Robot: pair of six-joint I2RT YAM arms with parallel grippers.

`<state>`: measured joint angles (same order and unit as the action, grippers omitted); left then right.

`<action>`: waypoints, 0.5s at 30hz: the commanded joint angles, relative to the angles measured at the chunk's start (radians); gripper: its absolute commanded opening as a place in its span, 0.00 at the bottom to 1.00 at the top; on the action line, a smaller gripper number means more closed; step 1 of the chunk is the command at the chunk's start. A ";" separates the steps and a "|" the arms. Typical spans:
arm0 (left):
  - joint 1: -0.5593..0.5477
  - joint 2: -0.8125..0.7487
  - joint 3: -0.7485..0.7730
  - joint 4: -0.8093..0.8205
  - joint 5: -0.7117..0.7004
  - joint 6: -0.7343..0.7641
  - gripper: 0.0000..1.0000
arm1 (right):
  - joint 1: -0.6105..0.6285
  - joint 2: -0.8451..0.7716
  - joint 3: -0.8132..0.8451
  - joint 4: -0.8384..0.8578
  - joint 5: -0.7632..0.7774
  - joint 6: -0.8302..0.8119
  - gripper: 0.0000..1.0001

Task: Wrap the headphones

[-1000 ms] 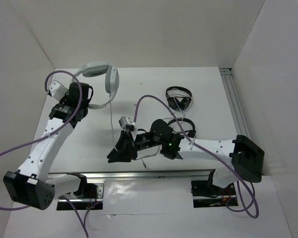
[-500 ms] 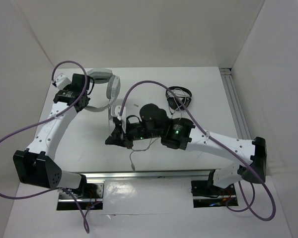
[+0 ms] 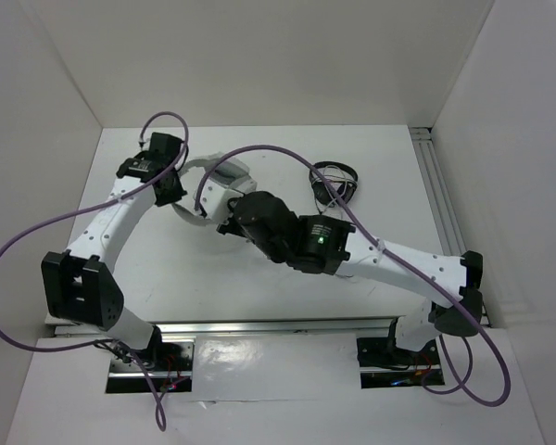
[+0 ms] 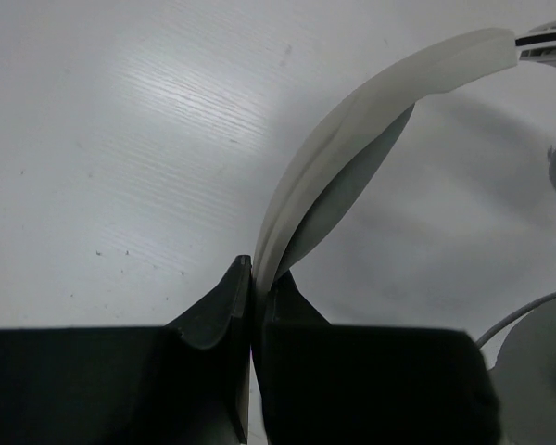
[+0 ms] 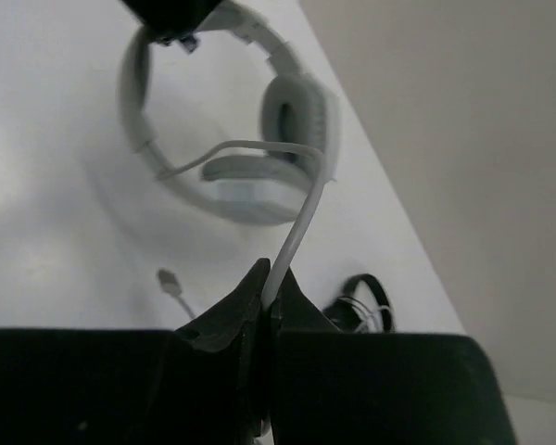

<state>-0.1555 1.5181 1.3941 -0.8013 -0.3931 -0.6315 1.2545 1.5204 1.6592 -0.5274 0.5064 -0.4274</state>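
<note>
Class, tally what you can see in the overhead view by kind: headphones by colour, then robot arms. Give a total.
Light grey headphones: 1
Black headphones: 1
Robot arms: 2 (left arm, right arm)
Total: 4

2 white arms, black joints
Left arm [image 3: 111, 222] and right arm [image 3: 403, 267]: white shells, black joint housings, 1 looping purple cable [image 3: 18, 248] each; green light [image 3: 319, 237] on the right arm; matte black fingers [image 4: 213, 320].
</note>
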 commanded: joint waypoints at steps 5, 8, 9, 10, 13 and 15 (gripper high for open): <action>-0.084 -0.027 -0.010 0.053 0.266 0.237 0.00 | 0.011 -0.058 -0.203 0.571 0.489 -0.469 0.00; -0.131 -0.082 -0.070 0.073 0.287 0.283 0.00 | -0.035 -0.068 -0.253 0.740 0.511 -0.563 0.00; -0.148 -0.091 -0.093 0.073 0.296 0.283 0.00 | -0.047 -0.077 -0.253 0.757 0.511 -0.564 0.00; -0.165 -0.091 -0.104 0.060 0.296 0.297 0.00 | -0.058 -0.077 -0.253 0.757 0.500 -0.564 0.00; -0.239 -0.128 -0.151 0.044 0.284 0.318 0.00 | -0.092 -0.098 -0.253 0.782 0.462 -0.554 0.02; -0.277 -0.166 -0.178 0.053 0.284 0.329 0.00 | -0.105 -0.107 -0.253 0.782 0.432 -0.565 0.05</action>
<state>-0.3912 1.4349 1.2301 -0.7864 -0.1631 -0.3435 1.1713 1.4853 1.3975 0.0990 0.9306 -0.9417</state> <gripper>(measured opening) 0.131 0.044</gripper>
